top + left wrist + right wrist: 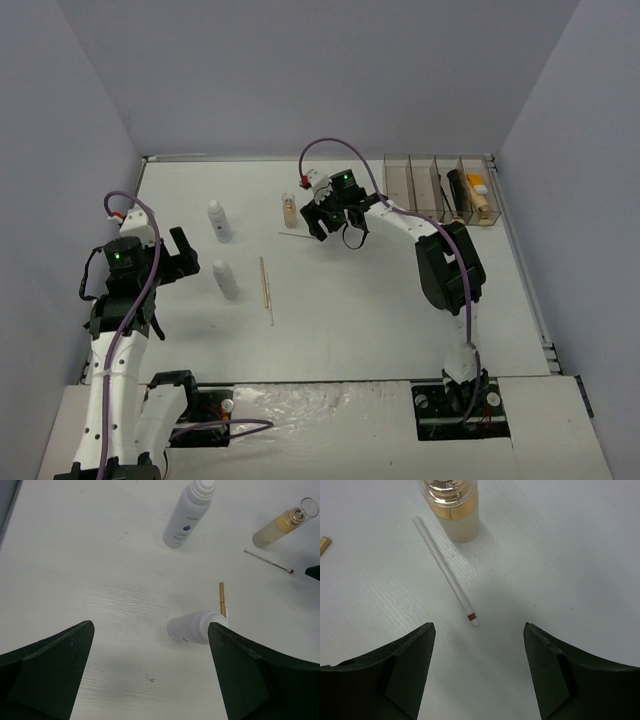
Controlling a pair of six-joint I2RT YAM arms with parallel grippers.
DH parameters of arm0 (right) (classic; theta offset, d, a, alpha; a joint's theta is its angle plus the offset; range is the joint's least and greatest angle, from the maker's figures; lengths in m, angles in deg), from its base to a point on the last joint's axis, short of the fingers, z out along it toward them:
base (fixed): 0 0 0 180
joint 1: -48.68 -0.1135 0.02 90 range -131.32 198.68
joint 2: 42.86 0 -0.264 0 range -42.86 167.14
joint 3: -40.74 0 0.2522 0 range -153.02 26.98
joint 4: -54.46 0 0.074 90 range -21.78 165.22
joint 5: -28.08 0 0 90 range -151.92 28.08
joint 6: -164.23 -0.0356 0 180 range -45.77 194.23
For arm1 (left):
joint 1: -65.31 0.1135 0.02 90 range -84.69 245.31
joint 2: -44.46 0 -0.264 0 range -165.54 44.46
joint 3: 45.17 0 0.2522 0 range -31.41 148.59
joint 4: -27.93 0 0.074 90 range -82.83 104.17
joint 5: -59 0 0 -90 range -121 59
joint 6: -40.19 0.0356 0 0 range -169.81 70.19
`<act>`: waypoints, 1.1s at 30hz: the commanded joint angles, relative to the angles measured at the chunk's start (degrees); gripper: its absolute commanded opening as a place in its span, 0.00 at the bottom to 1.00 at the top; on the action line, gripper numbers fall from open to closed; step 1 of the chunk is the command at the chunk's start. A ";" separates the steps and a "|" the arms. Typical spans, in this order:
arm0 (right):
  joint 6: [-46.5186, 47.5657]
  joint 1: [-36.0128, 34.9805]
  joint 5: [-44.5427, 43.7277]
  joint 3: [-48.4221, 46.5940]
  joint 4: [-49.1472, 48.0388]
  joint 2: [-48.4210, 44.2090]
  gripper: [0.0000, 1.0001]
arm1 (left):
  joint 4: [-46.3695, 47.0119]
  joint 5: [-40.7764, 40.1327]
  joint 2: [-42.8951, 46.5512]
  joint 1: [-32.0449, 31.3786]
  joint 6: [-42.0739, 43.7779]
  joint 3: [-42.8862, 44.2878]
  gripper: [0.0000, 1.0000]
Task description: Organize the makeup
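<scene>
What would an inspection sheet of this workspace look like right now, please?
Surface: white table, no spills seen.
Job's things: far white bottle, near white bottle, glass bottle, white pencil and gold pencil loose on the table; black brush, orange tube and beige tube in the smoky box.
Clutter: nothing seen.
Grippers: left gripper open, empty; right gripper open above the white pencil.
Cables: purple left cable and right cable, clear of the makeup.
Surroundings: grey walls.
</scene>
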 commanded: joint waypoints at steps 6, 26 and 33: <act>1.95 -2.49 2.05 -8.98 -5.61 8.67 0.67 | 3.25 0.23 -0.62 0.42 -0.29 2.53 0.97; -0.70 -7.52 1.63 3.77 -6.40 6.79 0.14 | 3.22 0.28 -0.05 0.38 -0.38 2.48 0.97; -4.85 -9.14 -3.38 17.79 -8.59 -7.15 0.00 | 3.35 0.28 0.08 0.38 -0.47 2.51 0.97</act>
